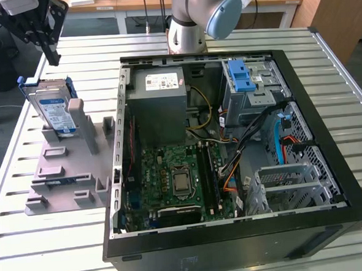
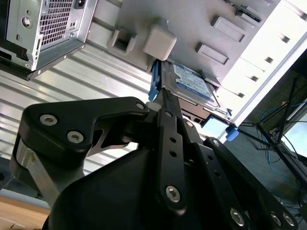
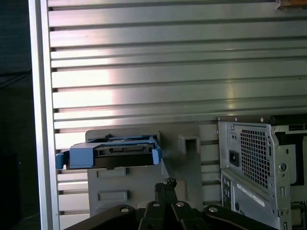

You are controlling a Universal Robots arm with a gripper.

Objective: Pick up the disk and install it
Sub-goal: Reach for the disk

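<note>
The disk stands on edge in a slot at the back of a grey holder, left of the computer case in the exterior view. It is silver with a white-and-blue label and blue side rails. My gripper hangs in the air just above and behind the disk, apart from it. Its fingers are shut together with nothing between them. In the second wrist view the gripper points at the disk. In the first wrist view the gripper sits close to the disk's blue end.
The open black computer case lies on the slatted metal table. Inside are a grey power-supply box, a green motherboard and a grey drive cage with a blue latch. The arm's base stands behind the case.
</note>
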